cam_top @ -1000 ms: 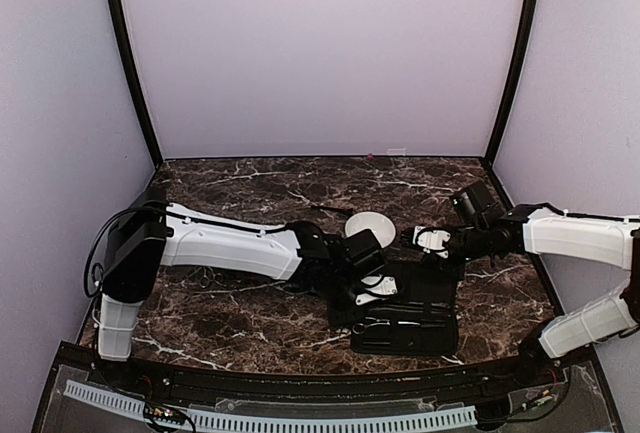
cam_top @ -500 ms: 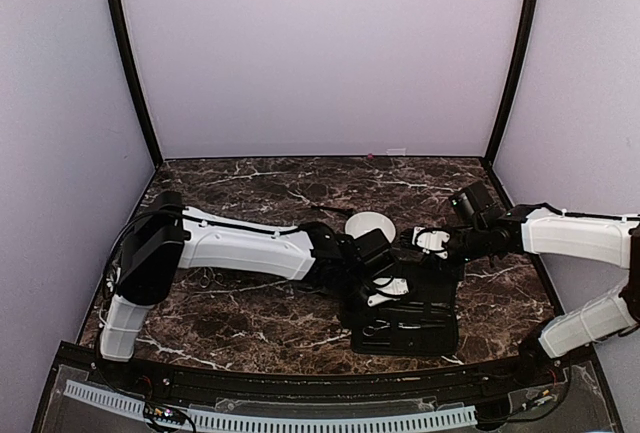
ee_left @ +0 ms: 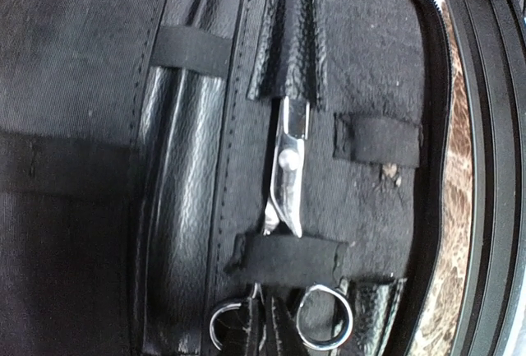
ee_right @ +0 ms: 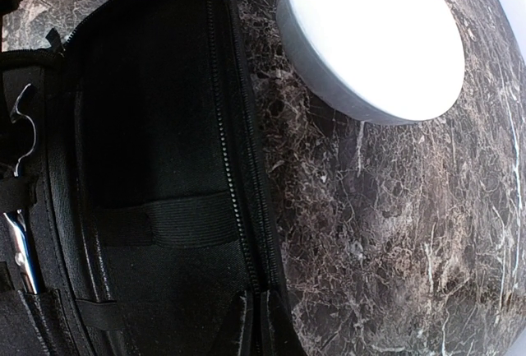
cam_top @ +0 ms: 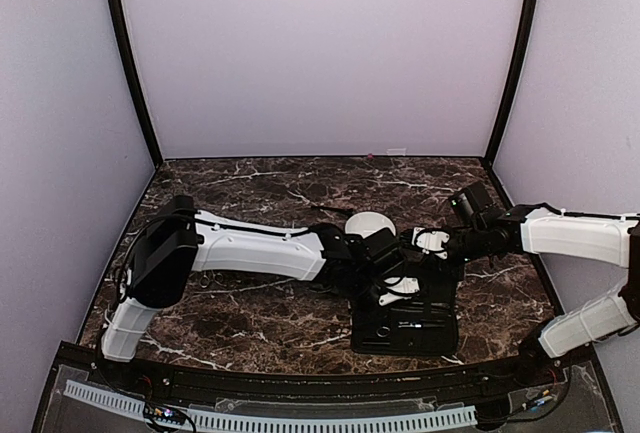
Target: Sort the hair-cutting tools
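A black case (cam_top: 412, 331) lies open at the table's front middle. Silvery scissors (ee_left: 286, 177) sit strapped inside it, their tips in a leather sheath and their ring handles (ee_left: 325, 320) to the left. My left gripper (cam_top: 392, 289) hangs over the case. Its dark fingers (ee_left: 251, 333) are shut together between the two rings, on the scissors' handle. My right gripper (cam_top: 428, 253) is shut on the zipper edge of the case's (ee_right: 148, 126) far flap (ee_right: 256, 331). No tool shows in the case's other half.
A white bowl (cam_top: 368, 223) stands just behind the case, close beside the flap's edge (ee_right: 370, 35). A thin dark stick (cam_top: 325, 210) lies on the marble to the left of the bowl. Loose cables (cam_top: 205, 278) lie under my left arm.
My left arm has reached to the right, over the case, and its fingers have closed at the scissors' handles. The right arm and the case's flap have stayed put.
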You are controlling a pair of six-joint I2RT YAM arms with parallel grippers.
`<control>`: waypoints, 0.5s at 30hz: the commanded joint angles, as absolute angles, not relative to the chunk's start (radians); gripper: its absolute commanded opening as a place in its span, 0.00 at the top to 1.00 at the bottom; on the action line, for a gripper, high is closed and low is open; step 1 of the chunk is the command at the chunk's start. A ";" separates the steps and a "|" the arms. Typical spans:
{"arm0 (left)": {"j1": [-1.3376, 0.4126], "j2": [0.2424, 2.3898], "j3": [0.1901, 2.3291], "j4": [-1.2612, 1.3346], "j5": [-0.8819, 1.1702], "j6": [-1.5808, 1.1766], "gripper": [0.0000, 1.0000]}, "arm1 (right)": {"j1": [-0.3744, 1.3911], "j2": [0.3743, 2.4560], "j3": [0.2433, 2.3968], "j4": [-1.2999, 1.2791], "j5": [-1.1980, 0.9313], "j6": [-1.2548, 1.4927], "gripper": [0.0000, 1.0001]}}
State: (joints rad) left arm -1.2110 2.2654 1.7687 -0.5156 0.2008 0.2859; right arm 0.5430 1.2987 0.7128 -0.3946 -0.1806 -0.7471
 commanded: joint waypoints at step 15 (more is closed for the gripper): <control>-1.235 2.342 1.885 -0.518 0.232 0.314 0.96 | 0.553 1.296 0.700 -0.393 -0.176 -0.747 0.96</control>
State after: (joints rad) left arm -1.2179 2.3264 1.8599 -0.5037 0.2211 0.3035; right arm 0.5430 1.2987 0.7128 -0.3946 -0.1787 -0.7471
